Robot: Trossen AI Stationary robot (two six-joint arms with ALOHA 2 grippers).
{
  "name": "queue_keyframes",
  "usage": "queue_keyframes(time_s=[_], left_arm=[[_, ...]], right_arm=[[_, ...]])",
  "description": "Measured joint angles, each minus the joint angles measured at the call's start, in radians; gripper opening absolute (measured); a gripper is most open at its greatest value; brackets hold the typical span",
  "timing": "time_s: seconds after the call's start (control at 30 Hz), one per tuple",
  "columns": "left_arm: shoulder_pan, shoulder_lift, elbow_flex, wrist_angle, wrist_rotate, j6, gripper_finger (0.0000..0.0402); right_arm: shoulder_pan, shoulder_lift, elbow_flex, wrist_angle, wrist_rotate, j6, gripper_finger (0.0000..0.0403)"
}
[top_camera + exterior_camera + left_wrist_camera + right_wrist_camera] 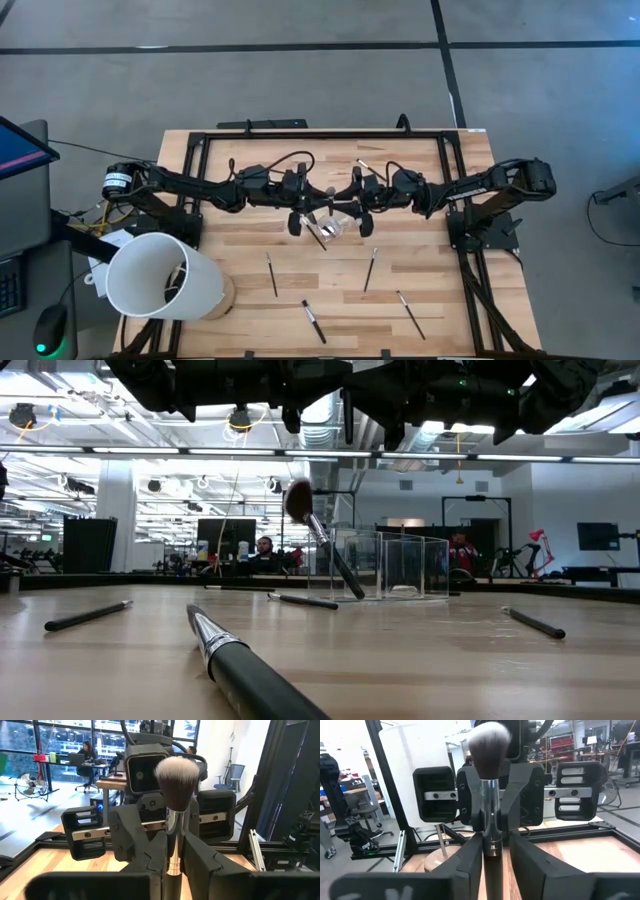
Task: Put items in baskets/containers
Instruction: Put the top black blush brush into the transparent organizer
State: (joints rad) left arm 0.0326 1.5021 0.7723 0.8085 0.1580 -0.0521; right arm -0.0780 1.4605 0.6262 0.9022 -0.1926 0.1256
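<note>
A makeup brush with a silver ferrule and pale-tipped bristles stands upright in mid-air between my two grippers, bristles up. My left gripper and my right gripper face each other over the table's middle, the left shut on it, the right still closing around it. Its dark handle hangs below them. The clear box sits on the table just nearer. A second fluffy brush stands tilted at the box, its lower end by the box's foot. Whether it is inside or outside I cannot tell. Several thin brushes, such as one, lie flat. My left gripper pinches the brush between its two fingers on the ferrule, coming level from the table's left. The brush is upright and lifted clear. My right gripper is closing around the same brush at the handle top, level from the table's right. The left gripper's fingers sit on the ferrule just above.
A tall white cylinder stands at the near left corner. Loose brushes lie on the near half, and one near the far edge. A black frame borders the table. People sit in the room beyond.
</note>
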Motion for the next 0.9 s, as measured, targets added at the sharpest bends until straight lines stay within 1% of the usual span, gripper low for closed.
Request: queue_keyframes(time_s=[0.17, 0.3, 0.57, 0.7, 0.83, 0.9], left_arm=[[0.0, 0.0, 0.0, 0.0, 0.0, -0.018, 0.0066], [0.0, 0.0, 0.0, -0.012, 0.001, -0.034, 0.0077], [0.0, -0.004, 0.0, -0.026, 0.0, -0.036, 0.0076], [0.007, -0.038, 0.0, -0.103, -0.007, -0.064, 0.009], [0.007, -0.108, 0.0, -0.228, -0.056, -0.062, 0.0121], [0.006, -0.141, 0.0, -0.278, -0.061, -0.061, 0.0139]], right_arm=[[0.0, 0.0, 0.0, -0.001, -0.002, -0.015, 0.0031], [0.0, 0.0, 0.0, -0.005, 0.0, -0.028, 0.003], [0.0, 0.0, 0.0, -0.017, 0.017, -0.038, 0.003], [0.0, 0.0, 0.0, -0.062, 0.085, -0.059, 0.003], [0.004, -0.001, 0.001, -0.117, 0.153, -0.084, 0.003], [0.006, -0.001, -0.002, -0.152, 0.2, -0.082, 0.0033]])
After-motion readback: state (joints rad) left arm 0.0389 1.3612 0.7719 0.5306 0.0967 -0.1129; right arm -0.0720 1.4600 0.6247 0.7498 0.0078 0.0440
